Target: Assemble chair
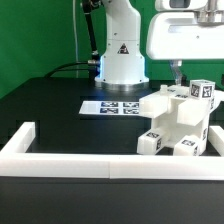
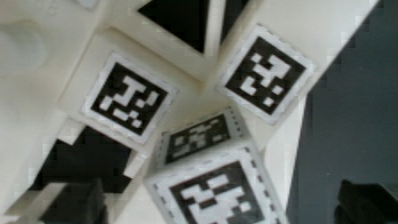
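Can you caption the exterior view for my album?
Robot gripper above the tagged white chair parts, beside the barrier wall.

I work in a robotics lab; my white arm base (image 1: pixel 120 62) stands on a matte black tabletop (image 1: pixel 45 108); a plain green curtain (image 1: pixel 40 30) hangs behind; the flat white marker board (image 1: pixel 110 106) lies beside it.

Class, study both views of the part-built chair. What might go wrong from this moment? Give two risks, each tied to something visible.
1. The fingers sit open on either side of a tagged block, with gaps; closing off-centre might twist it.
2. The chair stands close to the barrier wall; a nudge could jam it there or topple its stacked parts.
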Robot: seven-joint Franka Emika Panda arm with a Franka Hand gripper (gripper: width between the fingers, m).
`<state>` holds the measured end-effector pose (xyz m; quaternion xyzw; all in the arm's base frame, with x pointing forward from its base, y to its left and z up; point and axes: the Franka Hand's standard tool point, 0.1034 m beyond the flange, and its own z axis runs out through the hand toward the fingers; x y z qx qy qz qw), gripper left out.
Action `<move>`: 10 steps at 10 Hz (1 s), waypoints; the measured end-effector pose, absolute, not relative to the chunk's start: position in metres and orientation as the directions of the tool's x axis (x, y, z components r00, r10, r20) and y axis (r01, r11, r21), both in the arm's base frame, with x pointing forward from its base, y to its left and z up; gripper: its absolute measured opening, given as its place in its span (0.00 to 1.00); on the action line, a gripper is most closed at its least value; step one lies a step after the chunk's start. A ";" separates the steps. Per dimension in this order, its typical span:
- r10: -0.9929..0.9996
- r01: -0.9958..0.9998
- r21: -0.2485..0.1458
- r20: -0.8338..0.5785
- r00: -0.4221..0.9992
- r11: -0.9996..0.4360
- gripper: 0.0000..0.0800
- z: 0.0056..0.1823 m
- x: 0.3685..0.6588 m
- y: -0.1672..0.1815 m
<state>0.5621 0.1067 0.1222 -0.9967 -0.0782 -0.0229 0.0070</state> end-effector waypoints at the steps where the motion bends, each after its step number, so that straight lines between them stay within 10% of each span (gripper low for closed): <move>1: 0.142 0.143 -0.011 0.047 0.989 -0.990 0.70 0.122 0.562 0.107; 3: 0.139 0.139 -0.011 0.047 0.989 -0.990 0.36 0.122 0.562 0.106; 10: -0.230 -0.229 -0.028 0.039 0.972 -0.973 0.36 0.122 0.562 0.107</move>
